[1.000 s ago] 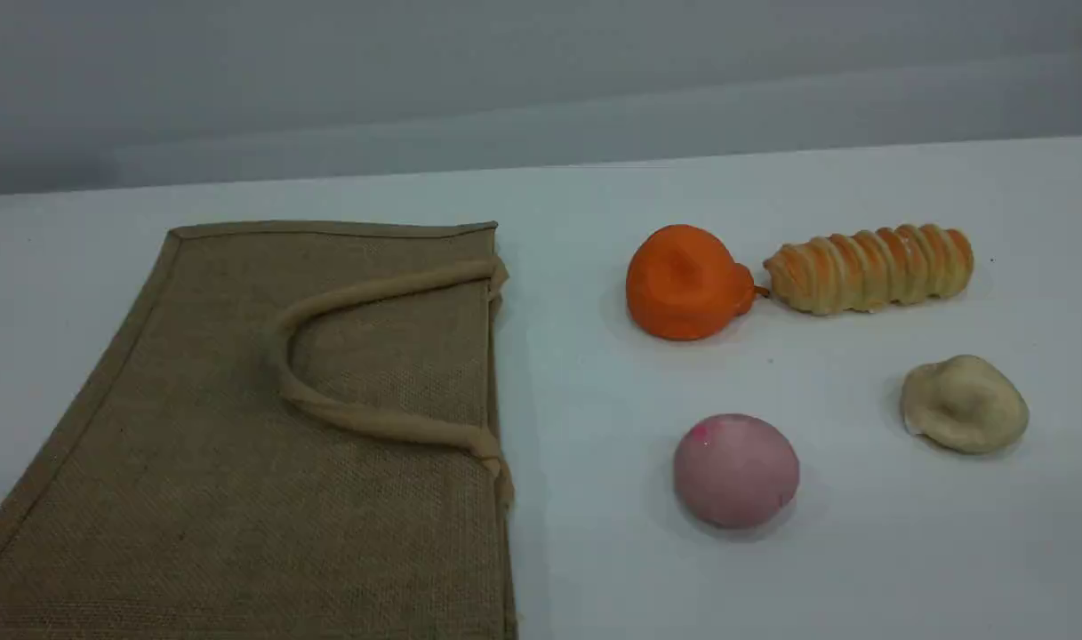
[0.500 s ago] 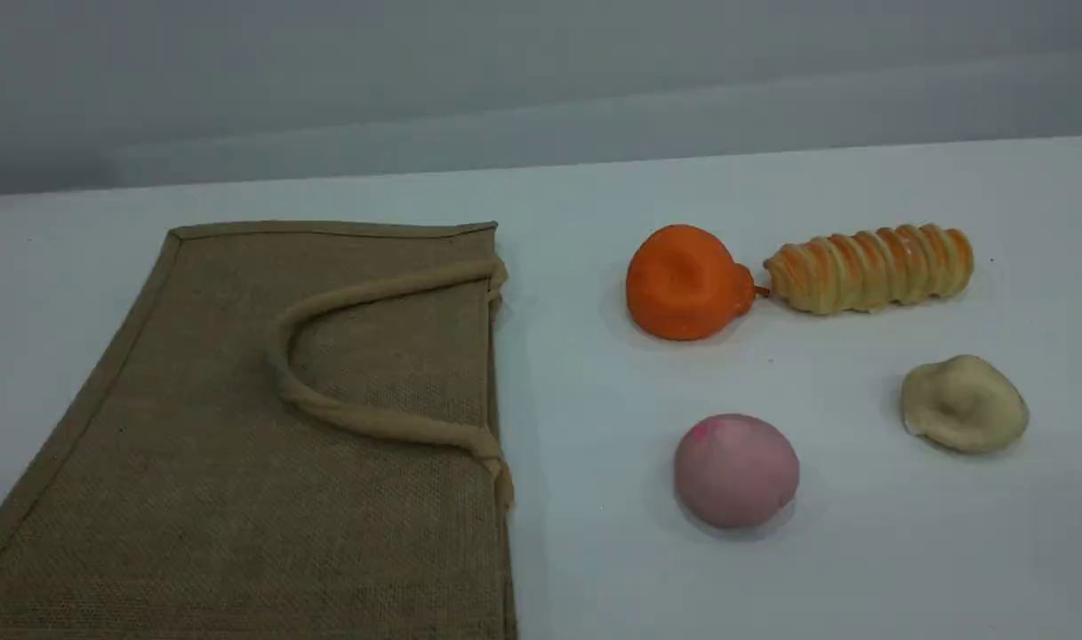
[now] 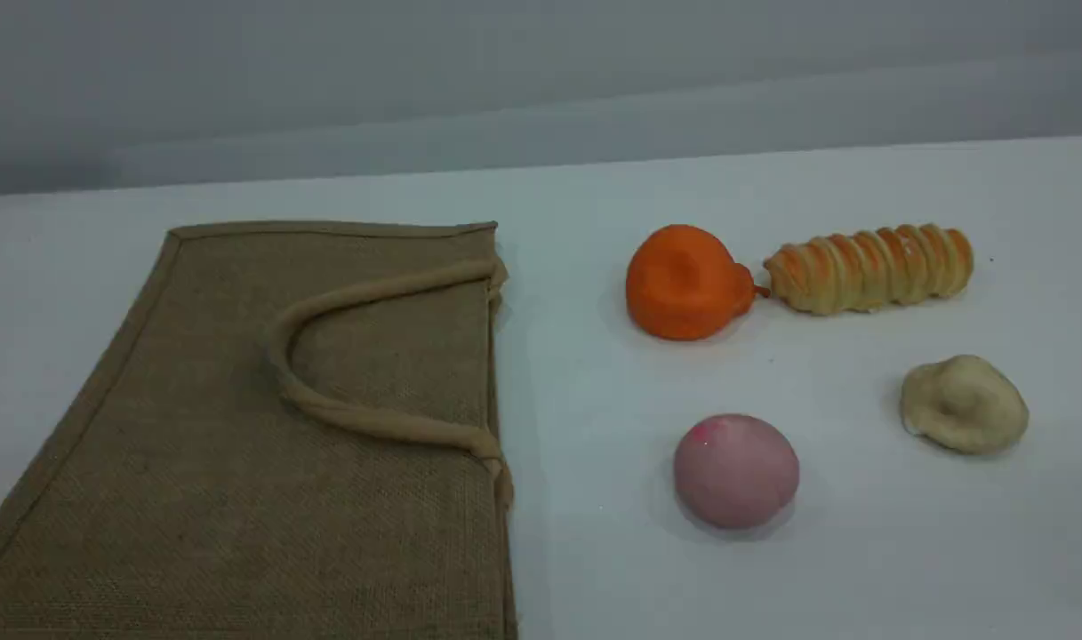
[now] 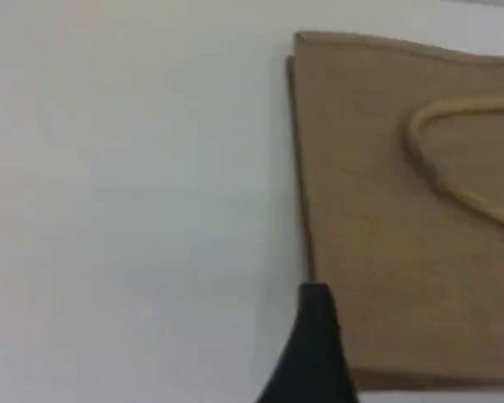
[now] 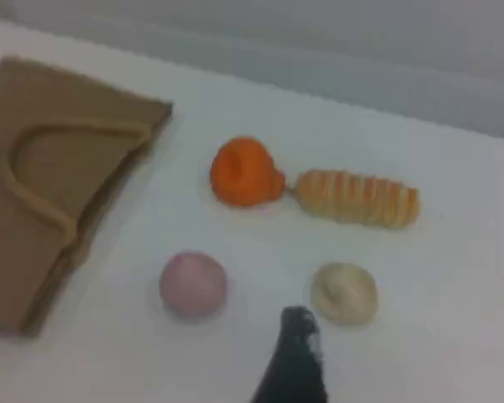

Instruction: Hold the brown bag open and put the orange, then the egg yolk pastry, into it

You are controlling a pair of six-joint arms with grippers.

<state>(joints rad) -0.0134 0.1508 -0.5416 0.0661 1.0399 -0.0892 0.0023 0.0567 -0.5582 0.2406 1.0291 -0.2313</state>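
Observation:
The brown bag (image 3: pixel 327 498) lies flat on the left of the white table, its mouth edge facing right and closed. One beige loop handle (image 3: pixel 278 351) rests folded back on top of it. The orange (image 3: pixel 685 283) sits right of the bag. Farther right and nearer the front is the egg yolk pastry (image 3: pixel 964 404). Neither arm shows in the scene view. The left gripper's fingertip (image 4: pixel 315 311) hovers high up, short of the bag's front edge. High up, the right gripper's fingertip (image 5: pixel 298 332) sits short of the pastry (image 5: pixel 344 292). Both grippers hold nothing.
A long ridged golden bread roll (image 3: pixel 869 268) lies right of the orange, almost touching its nub. A pale pink ball (image 3: pixel 736 471) sits in front of the orange. The table's far edge meets a grey wall.

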